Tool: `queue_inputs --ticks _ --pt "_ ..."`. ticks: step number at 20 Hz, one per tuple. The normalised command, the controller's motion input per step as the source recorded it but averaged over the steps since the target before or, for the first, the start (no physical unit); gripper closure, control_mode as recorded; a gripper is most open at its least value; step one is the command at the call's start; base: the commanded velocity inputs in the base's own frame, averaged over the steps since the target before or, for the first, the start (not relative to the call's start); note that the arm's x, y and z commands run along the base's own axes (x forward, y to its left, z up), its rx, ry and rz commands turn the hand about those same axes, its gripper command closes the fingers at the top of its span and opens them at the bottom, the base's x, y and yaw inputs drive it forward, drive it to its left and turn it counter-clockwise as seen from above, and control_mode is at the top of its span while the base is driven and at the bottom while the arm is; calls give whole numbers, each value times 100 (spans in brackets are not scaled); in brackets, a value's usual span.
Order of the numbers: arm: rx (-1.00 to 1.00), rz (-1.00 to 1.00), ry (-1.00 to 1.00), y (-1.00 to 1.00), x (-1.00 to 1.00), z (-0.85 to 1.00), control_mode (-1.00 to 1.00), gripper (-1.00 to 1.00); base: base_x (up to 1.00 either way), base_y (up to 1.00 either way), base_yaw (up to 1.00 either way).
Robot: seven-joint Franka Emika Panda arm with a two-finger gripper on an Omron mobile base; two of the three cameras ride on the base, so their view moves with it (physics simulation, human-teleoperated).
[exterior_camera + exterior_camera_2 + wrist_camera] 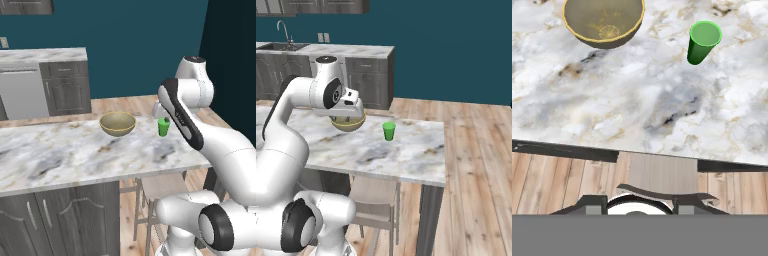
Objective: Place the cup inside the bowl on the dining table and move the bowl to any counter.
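Observation:
The green cup (163, 126) (388, 131) (703, 41) stands upright on the marble dining table (60, 155) (406, 150) (637, 100). A short gap to its left sits the tan bowl (117, 123) (348, 125) (603, 20), empty inside. My gripper (639, 205) (350, 116) hangs raised over the table's near side, pointing down. Cup and bowl both lie ahead of it in the hand view. Its dark fingertips (594, 204) stand apart with nothing between them. In the right base view the hand covers the top of the bowl.
A wooden stool (162, 185) (373, 192) (662, 175) is tucked under the table's near edge. A marble counter (42, 54) (351, 49) runs along the teal wall, with a dishwasher (20, 92) below it and a sink faucet (283, 30) at the far left.

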Motion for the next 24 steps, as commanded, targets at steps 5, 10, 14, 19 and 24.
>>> queue_inputs --ticks 5,10,14,19,24 --pt "0 0 0 0 8 0 -100 -100 0 0 0" --pt "0 0 0 0 0 0 -100 -100 0 0 0" --pt "0 0 0 -29 7 -4 -100 -100 0 0 0" --pt "0 3 0 -63 43 -8 -100 -100 0 0 0" --pt "0 7 0 -56 35 0 -100 -100 0 0 0"
